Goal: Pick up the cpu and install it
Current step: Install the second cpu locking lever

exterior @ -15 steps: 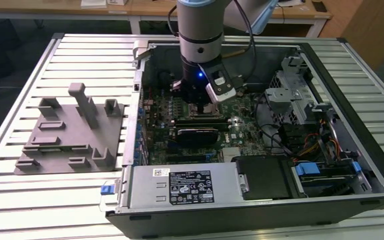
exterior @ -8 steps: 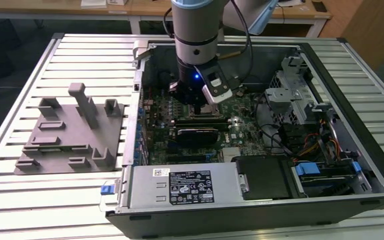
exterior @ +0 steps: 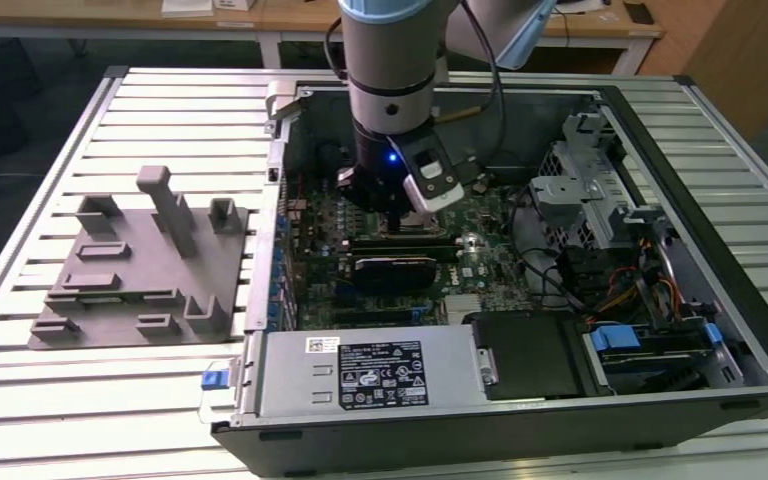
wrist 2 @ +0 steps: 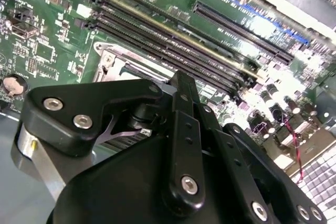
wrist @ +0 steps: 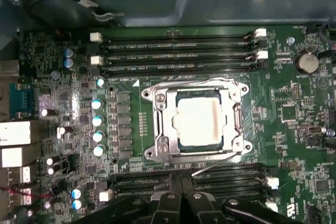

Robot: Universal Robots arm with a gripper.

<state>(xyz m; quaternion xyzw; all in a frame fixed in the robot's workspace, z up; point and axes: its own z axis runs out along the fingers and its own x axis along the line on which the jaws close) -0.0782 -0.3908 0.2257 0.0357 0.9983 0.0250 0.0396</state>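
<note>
The cpu (wrist: 202, 119) is a flat square chip with a pale silver top. It lies inside the metal-framed socket (wrist: 157, 124) on the green motherboard, with the frame's edges around it. In the first wrist view my gripper (wrist: 181, 190) shows its two black fingers pressed together, holding nothing and hanging apart from the cpu, over the memory slots (wrist: 220, 174) beside the socket. In the exterior view the gripper (exterior: 381, 200) hangs low inside the open computer case. In the second wrist view the gripper (wrist 2: 178, 80) body covers most of the socket (wrist 2: 118, 61).
The open case (exterior: 704, 180) walls in the arm, with drive cages and cables at the exterior view's right and a power supply (exterior: 357, 370) at the front. A grey fixture plate (exterior: 144, 270) lies on the slatted table at the exterior view's left. Capacitors (wrist: 97, 127) stand beside the socket.
</note>
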